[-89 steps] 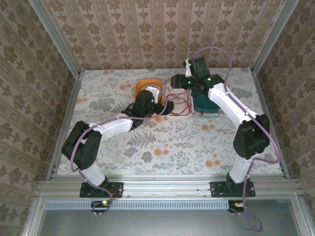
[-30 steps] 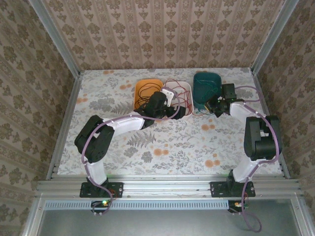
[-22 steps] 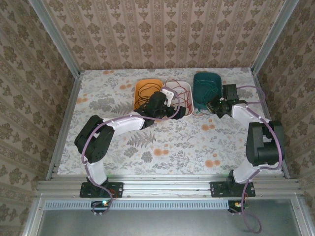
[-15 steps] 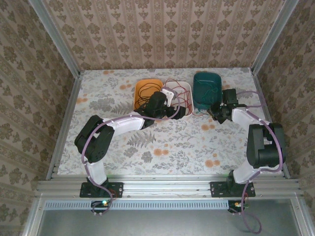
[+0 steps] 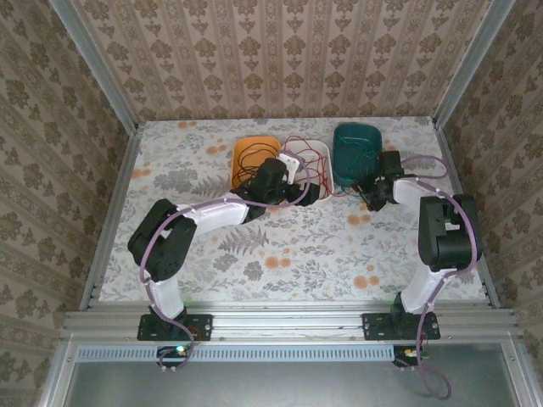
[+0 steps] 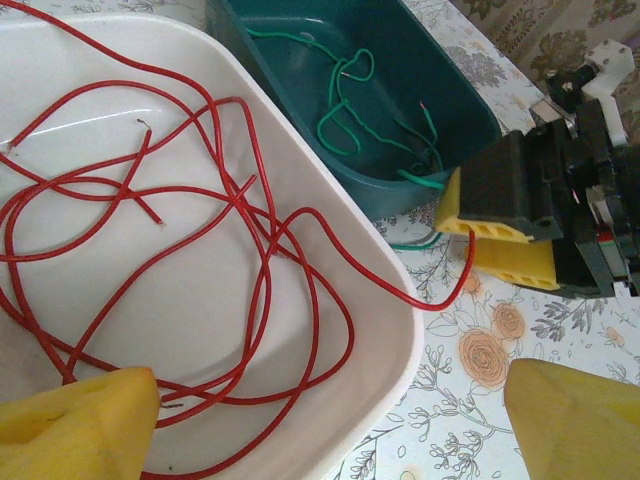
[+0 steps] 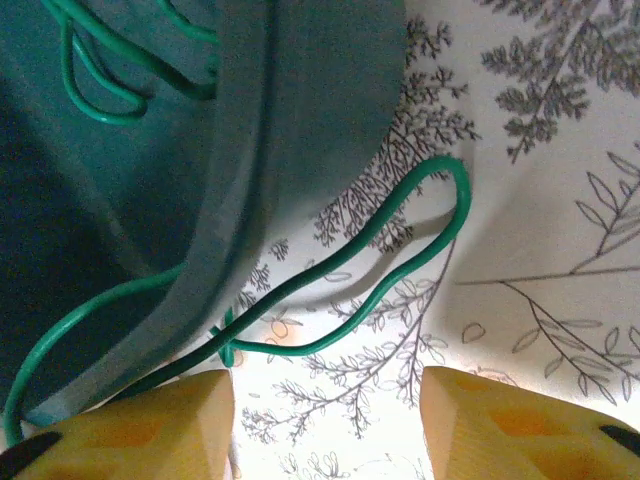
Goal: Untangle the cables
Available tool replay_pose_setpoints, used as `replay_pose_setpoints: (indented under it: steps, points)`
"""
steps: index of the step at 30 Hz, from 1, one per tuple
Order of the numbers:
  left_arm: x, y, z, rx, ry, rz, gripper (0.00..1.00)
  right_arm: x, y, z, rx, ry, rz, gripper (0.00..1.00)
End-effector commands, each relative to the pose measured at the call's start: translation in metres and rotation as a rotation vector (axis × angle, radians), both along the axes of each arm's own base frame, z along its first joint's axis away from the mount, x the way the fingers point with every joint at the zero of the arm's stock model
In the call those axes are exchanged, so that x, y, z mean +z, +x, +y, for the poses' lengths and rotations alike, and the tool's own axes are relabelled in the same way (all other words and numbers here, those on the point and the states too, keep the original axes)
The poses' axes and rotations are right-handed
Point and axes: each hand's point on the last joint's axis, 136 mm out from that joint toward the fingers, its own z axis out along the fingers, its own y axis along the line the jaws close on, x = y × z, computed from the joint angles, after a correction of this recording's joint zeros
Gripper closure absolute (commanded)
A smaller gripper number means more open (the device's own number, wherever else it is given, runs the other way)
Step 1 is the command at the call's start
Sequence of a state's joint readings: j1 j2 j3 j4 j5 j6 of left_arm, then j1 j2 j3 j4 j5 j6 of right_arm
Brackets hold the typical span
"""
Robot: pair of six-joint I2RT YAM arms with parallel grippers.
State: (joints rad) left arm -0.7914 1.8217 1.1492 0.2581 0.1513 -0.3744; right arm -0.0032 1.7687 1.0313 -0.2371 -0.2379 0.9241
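Right wrist: green cable [image 7: 392, 278] overhangs tray [image 7: 245, 170] rim; left gripper [image 6: 330, 420], right gripper [image 7: 325, 400] open, empty.

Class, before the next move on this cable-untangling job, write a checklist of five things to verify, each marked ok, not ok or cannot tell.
1. No cable in right gripper: ok, fingers apart, nothing between them.
2. Open left gripper: ok, empty above the white tray.
3. All of green cable in teal tray: not ok, a loop hangs over the wall onto the table.
4. All of red cable in white tray: not ok, one end lies over the rim.
5. Only black cable in orange tray: cannot tell, left arm covers part.
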Motion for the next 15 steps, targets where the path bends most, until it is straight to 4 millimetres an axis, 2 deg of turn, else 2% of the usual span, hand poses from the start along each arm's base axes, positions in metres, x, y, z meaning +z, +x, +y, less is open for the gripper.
replay_pose_setpoints:
  steps: [1,7,10,12,15]
  points:
    - [0.022,0.001,0.003,0.021,-0.043,-0.029,0.1,-0.002,0.009,-0.007,-0.03,-0.049,0.025,0.44]
    - [0.023,0.001,0.004,0.032,-0.053,-0.035,0.09,-0.009,0.004,-0.02,-0.035,-0.158,0.122,0.4]
    - [0.023,0.001,0.004,0.029,-0.056,-0.034,0.09,-0.011,0.005,-0.02,-0.018,-0.169,0.129,0.4]
    - [0.023,0.0,0.002,0.02,-0.057,-0.032,0.09,-0.006,0.004,-0.018,-0.011,-0.16,0.109,0.4]
    - [0.025,0.0,-0.004,-0.008,-0.053,-0.032,0.09,0.011,-0.001,-0.018,-0.009,-0.147,0.052,0.41]
